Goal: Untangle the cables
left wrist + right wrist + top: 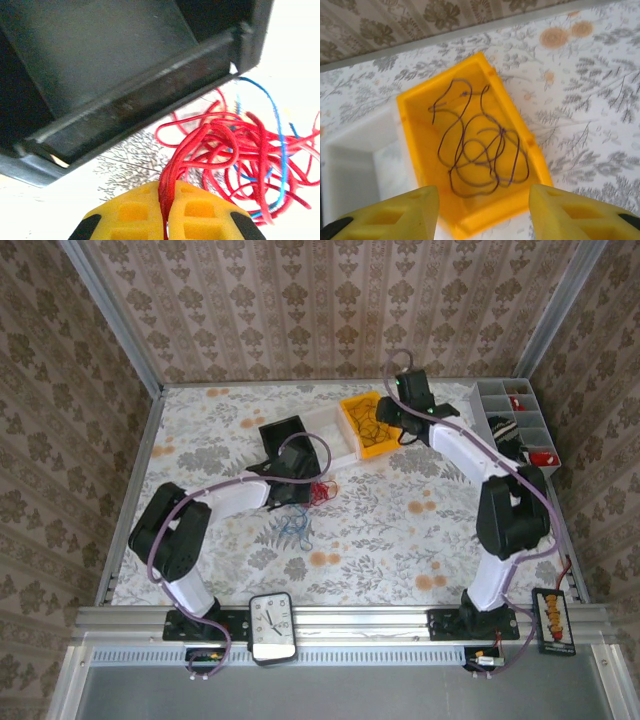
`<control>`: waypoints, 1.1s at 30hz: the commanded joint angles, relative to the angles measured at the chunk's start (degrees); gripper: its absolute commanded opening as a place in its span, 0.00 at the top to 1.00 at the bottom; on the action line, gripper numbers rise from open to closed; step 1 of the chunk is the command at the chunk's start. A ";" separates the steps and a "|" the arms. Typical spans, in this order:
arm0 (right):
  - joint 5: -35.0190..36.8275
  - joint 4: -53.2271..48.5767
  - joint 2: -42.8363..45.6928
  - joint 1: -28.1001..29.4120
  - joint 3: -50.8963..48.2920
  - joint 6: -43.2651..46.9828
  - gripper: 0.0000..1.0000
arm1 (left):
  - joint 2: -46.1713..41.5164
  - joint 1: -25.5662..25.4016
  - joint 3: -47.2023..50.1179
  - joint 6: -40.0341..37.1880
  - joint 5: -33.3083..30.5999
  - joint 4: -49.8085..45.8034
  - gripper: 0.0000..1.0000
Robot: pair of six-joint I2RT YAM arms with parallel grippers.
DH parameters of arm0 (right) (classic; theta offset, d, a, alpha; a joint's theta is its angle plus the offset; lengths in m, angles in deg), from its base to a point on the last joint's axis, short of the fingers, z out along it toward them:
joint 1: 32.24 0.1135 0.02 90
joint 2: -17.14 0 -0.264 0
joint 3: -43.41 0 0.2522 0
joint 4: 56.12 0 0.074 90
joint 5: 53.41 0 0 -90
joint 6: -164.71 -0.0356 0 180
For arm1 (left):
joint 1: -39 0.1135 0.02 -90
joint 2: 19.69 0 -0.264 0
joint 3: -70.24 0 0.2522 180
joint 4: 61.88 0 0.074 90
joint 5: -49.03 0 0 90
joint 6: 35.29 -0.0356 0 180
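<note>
- A bunch of red cable (pixel 235 150) strands is clamped between the closed fingers of the left hand (pixel 165 220); the rest is spread in a loose, looping tangle on the worktop (pixel 120 175), just beside the black bin (pixel 125 75).
- A thin blue cable (pixel 278 145) is threaded through the red loops.
- A thin dark cable (pixel 480 155) is seen coiled in loose, overlapping loops inside the yellow bin (pixel 417 135).
- The right hand (pixel 482 210) is held released above that bin, gripping nothing.
</note>
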 commanded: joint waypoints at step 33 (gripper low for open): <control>-9.32 -0.54 -6.28 16.23 -14.94 -0.70 0.54 | -8.36 0.16 10.27 -9.29 19.47 4.35 0.50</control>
